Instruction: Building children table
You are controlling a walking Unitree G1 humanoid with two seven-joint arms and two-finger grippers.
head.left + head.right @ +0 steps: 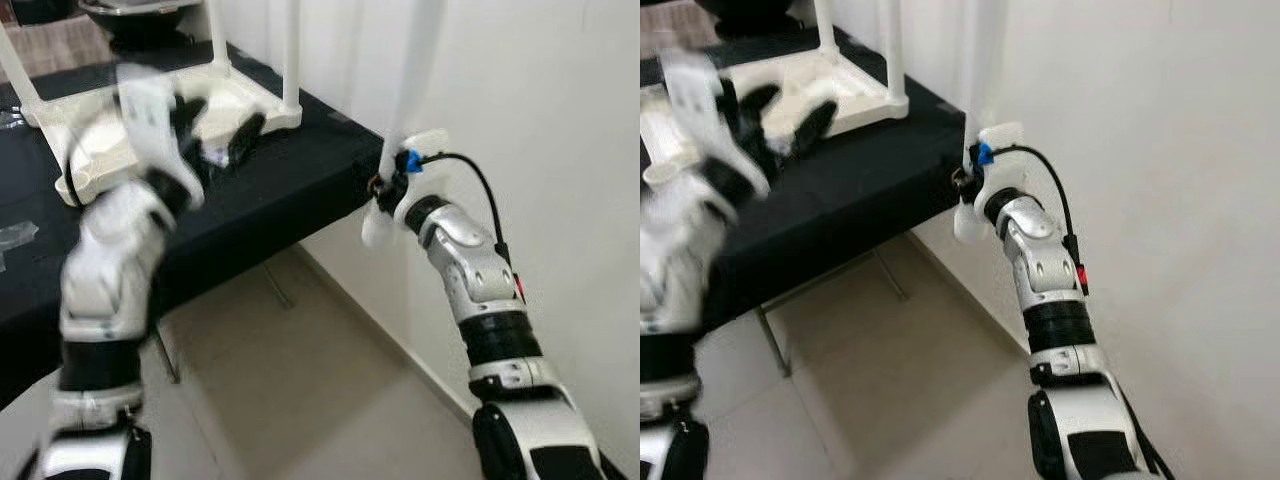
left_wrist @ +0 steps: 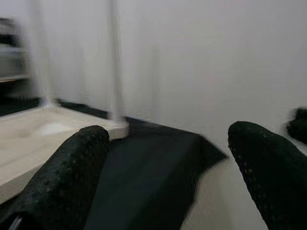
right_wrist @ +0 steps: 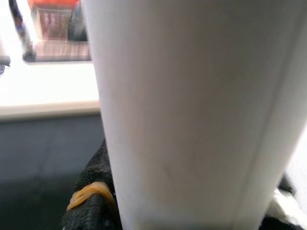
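An upside-down white children's tabletop (image 1: 252, 100) lies on a black table (image 1: 290, 190), with white legs (image 1: 291, 50) standing up from its corners. My left gripper (image 1: 220, 125) is blurred; it hovers open just above the tabletop's near edge with nothing between its fingers (image 2: 62, 182). My right gripper (image 1: 385, 185) is off the black table's right corner, shut on a loose white leg (image 1: 415, 70) held upright. That leg (image 3: 192, 110) sits right against the right wrist camera, with a black finger (image 3: 91, 191) beside it.
A white wall (image 1: 560, 120) runs close along the right arm. Tiled floor (image 1: 300, 400) lies below, with the black table's metal legs (image 1: 275, 285) under its edge. A dark bowl (image 1: 140, 15) stands at the back of the table.
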